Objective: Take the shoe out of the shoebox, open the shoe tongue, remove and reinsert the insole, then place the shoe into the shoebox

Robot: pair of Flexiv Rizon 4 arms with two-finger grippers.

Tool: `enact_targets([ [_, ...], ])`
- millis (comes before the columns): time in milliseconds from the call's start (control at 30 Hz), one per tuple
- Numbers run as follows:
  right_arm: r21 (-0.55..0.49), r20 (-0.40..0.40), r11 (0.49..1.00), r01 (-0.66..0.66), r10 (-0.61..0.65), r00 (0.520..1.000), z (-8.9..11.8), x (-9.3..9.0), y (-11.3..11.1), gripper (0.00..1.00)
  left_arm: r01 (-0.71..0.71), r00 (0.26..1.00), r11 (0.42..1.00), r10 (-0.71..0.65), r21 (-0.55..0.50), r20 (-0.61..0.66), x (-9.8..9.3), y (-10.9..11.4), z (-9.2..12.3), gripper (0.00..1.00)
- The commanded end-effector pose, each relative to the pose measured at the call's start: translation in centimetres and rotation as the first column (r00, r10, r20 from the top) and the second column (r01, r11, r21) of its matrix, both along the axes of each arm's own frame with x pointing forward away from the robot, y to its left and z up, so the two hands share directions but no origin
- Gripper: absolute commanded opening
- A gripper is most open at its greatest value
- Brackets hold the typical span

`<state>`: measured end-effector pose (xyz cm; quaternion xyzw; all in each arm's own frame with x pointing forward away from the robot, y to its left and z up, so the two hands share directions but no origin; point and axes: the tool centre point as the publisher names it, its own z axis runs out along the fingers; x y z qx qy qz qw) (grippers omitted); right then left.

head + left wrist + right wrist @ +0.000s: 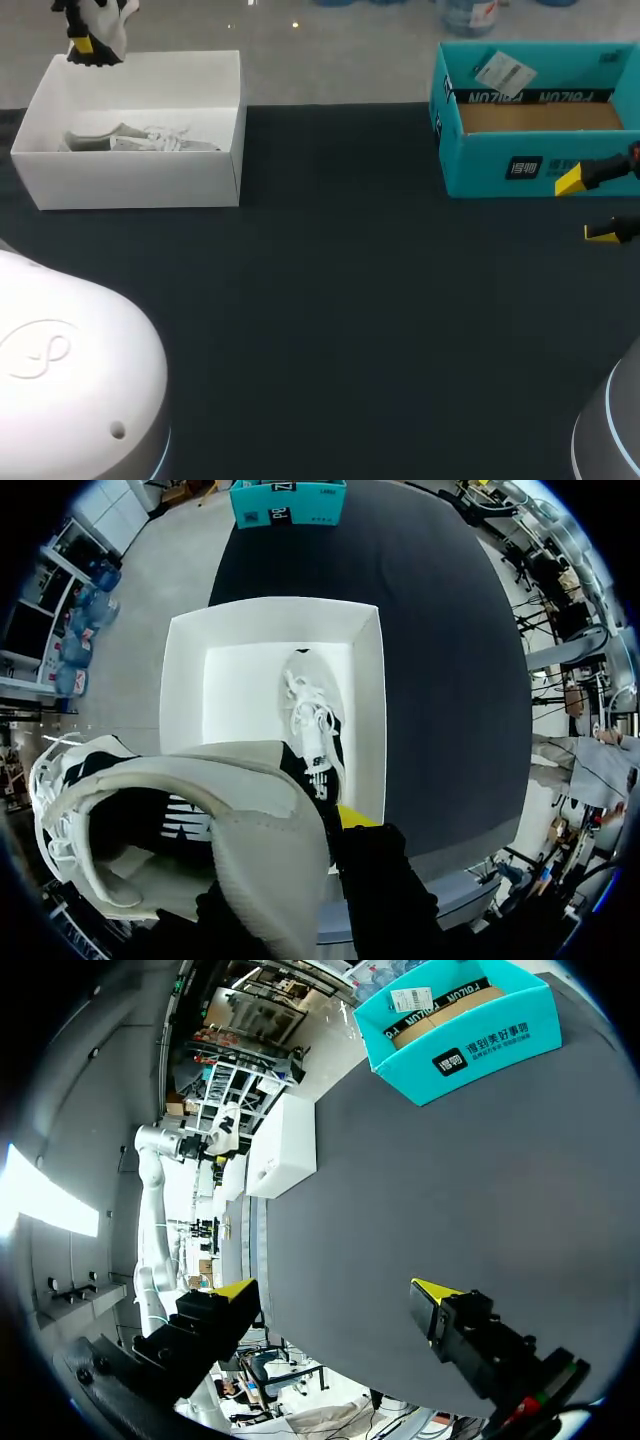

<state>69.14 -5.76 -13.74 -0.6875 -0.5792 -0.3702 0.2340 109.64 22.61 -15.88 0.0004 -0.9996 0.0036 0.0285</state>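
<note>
- The white shoebox [140, 180] is sitting at the far left corner of the desk [330, 300], and its top is open.
- The left gripper [88, 47] is hanging in the air over the far left corner of that shoebox.
- Its fingers are squeezing a white-and-black sneaker [240, 820] from two sides. The sneaker is hanging up in the air, out of the box.
- One yellow fingertip [355, 815] is peeking out beside the sneaker. The other one is hiding behind it.
- A second sneaker [312, 730] is lying on the floor of the shoebox, along the wall on the robot's side.
- The teal box [500, 165] is sitting at the far right corner of the desk. It is open and looking brown inside.
- The right gripper [335, 1295] is hovering at the right edge of the desk, just in front of the teal box.
- Its two fingers are spread wide apart and are holding nothing.
</note>
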Motion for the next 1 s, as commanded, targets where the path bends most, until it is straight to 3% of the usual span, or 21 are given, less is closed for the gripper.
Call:
enact_targets([
  [33, -0.002, -0.002, 1.000, 0.001, -0.001, 1.000, -0.1, 0.1, 0.1, 1.00, -0.002, 1.000, 1.000, 0.002, -0.013, 0.020, 1.3, 1.6, -0.6, 0.00],
  [467, -0.002, -0.002, 1.000, 0.001, -0.001, 1.000, -0.1, 0.1, 0.1, 1.00, -0.080, 0.991, 0.994, 0.071, 0.077, 0.112, 8.7, 5.7, -2.5, 0.00],
  [667, -0.002, -0.002, 1.000, 0.001, -0.001, 1.000, -0.1, 0.1, 0.1, 1.00, -0.082, 0.992, 0.992, 0.071, 0.094, 0.107, 9.7, 6.8, -3.4, 0.00],
  [833, -0.002, -0.002, 1.000, 0.001, -0.001, 1.000, -0.1, 0.1, 0.1, 1.00, 0.121, 0.990, 0.990, -0.125, 0.068, 0.061, 8.8, 7.2, -3.8, 0.00],
  [1000, -0.002, -0.002, 1.000, 0.001, -0.001, 1.000, -0.1, 0.1, 0.1, 1.00, 0.415, 0.909, 0.907, -0.416, 0.067, 0.000, 7.7, 7.7, -3.1, 0.00],
])
